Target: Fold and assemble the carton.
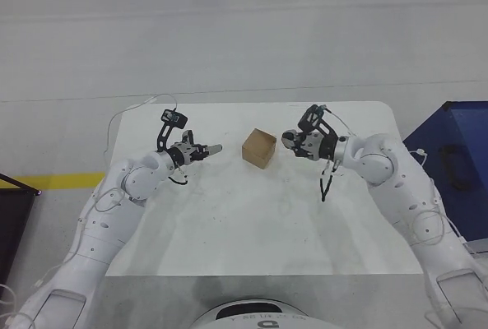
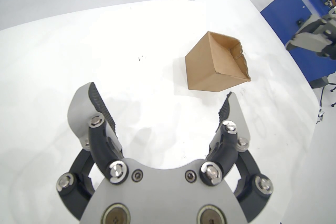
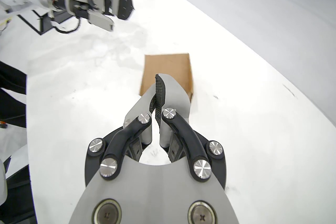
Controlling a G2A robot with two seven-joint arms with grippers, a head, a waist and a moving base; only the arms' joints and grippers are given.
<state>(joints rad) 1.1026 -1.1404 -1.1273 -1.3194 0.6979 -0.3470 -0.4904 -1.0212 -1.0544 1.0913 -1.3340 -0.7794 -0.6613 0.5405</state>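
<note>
A small brown carton (image 1: 259, 148) stands as a box on the white table (image 1: 252, 230), near the far edge. In the left wrist view the carton (image 2: 215, 70) shows one open side with a ragged flap edge. My left gripper (image 2: 161, 101) hovers short of it, fingers open and nothing between them; from above the left gripper (image 1: 212, 150) lies to the carton's left. My right gripper (image 3: 157, 82) is shut with nothing in it, just in front of the carton (image 3: 168, 70); from above the right gripper (image 1: 287, 140) sits close to the carton's right side.
A blue cabinet (image 1: 457, 156) stands off the table's right side, and a dark frame (image 1: 1, 214) off its left. A yellow floor line (image 1: 54, 179) runs to the left. A black cable (image 1: 326, 183) hangs from the right arm over the table.
</note>
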